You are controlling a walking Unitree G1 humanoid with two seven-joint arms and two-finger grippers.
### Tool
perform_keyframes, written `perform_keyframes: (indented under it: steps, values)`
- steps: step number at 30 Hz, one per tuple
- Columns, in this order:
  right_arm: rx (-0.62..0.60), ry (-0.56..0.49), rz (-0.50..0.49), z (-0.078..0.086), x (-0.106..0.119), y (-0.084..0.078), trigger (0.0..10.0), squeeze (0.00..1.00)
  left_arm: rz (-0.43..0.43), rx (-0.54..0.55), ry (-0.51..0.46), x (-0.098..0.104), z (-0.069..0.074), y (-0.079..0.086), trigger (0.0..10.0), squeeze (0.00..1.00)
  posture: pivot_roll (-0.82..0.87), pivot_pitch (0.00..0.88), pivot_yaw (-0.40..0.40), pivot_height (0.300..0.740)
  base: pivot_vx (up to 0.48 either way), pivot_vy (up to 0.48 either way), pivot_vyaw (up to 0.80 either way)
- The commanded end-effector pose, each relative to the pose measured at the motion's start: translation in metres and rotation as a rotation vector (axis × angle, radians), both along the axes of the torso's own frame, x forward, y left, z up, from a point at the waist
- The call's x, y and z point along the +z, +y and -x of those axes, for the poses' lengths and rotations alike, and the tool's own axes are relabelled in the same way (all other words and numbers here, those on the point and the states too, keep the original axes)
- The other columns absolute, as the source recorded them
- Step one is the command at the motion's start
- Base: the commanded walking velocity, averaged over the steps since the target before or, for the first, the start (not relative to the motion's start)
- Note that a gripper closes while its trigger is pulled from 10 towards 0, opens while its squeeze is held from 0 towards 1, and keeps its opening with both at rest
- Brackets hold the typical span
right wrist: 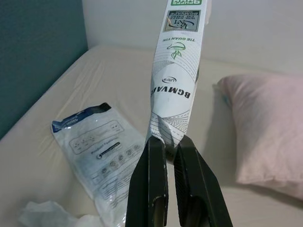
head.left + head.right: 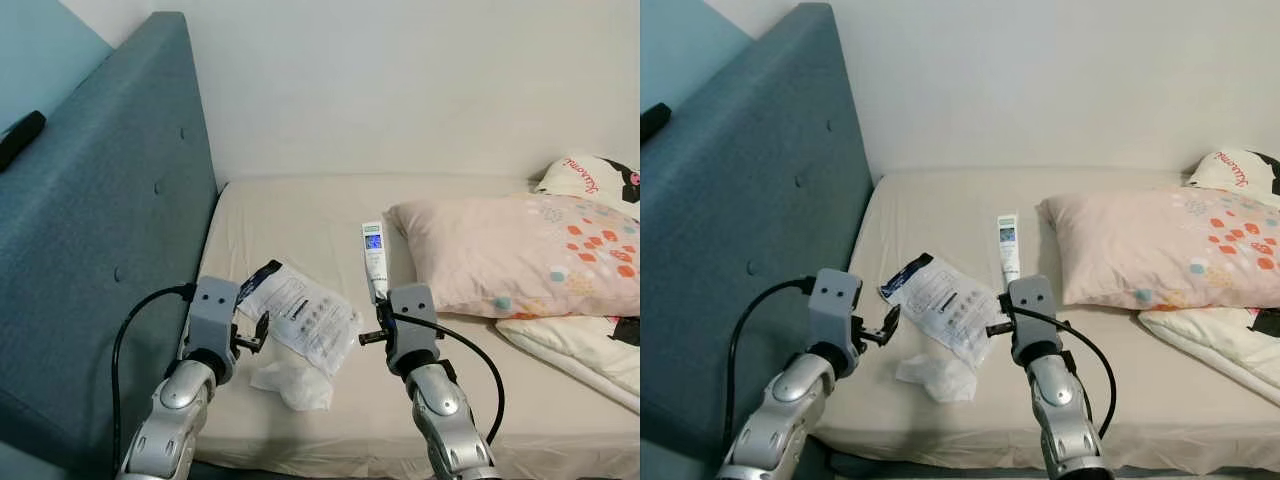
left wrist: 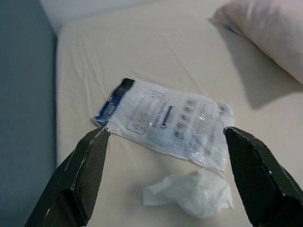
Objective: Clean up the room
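Note:
My right gripper (image 1: pixel 169 150) is shut on the lower end of a long white tube-shaped packet (image 2: pixel 373 258), held upright above the bed; its printed face (image 1: pixel 176 71) rises from the fingers. A flat white plastic wrapper with a dark blue end (image 2: pixel 300 312) lies on the beige sheet between my two arms. A crumpled white tissue (image 2: pixel 293 384) lies just in front of it, near the bed's front edge. My left gripper (image 3: pixel 165 142) is open and hovers above the wrapper (image 3: pixel 165 122) and the tissue (image 3: pixel 189 195), touching neither.
A blue-grey padded headboard (image 2: pixel 100 230) runs along the left of the bed, with a black object (image 2: pixel 20 138) on its top. A pink patterned pillow (image 2: pixel 520 255) and a white printed quilt (image 2: pixel 590 345) lie at the right. A white wall stands behind.

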State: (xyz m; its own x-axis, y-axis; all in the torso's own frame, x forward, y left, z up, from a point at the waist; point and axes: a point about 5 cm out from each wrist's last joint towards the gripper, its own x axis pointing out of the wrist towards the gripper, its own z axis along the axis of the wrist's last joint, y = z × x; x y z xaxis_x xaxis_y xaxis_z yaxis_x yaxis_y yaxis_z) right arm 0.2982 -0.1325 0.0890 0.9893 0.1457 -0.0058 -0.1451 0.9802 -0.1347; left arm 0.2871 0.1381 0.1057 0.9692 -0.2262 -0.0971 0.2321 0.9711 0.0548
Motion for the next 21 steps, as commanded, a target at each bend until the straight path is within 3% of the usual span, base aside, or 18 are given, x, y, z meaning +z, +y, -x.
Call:
perform_keyframes:
  steps: [1, 8, 15, 21]
  values:
    - [-0.001, 0.006, -0.030, 0.004, -0.002, 0.000, 10.0, 0.00, -0.019, -0.024, 0.025, -0.007, 0.005, 0.000, 10.0, 0.00, 0.03, 0.134, -0.006, 0.732, 0.000, 0.000, 0.00]
    - [0.000, 0.019, -0.021, 0.006, -0.005, 0.002, 10.0, 0.00, -0.023, -0.037, 0.033, -0.009, 0.006, -0.001, 10.0, 0.00, 0.04, 0.134, -0.003, 0.732, 0.000, 0.000, 0.00]
    - [-0.001, 0.048, 0.064, 0.008, -0.017, 0.000, 10.0, 0.00, -0.014, 0.038, 0.062, -0.019, 0.005, 0.007, 10.0, 0.00, 0.03, 0.132, -0.006, 0.732, 0.000, 0.000, 0.00]
    - [-0.011, 0.070, 0.037, 0.010, -0.021, -0.003, 10.0, 0.00, -0.004, 0.069, 0.052, -0.019, 0.005, 0.011, 10.0, 0.00, 0.03, 0.132, -0.007, 0.732, 0.000, 0.000, 0.00]
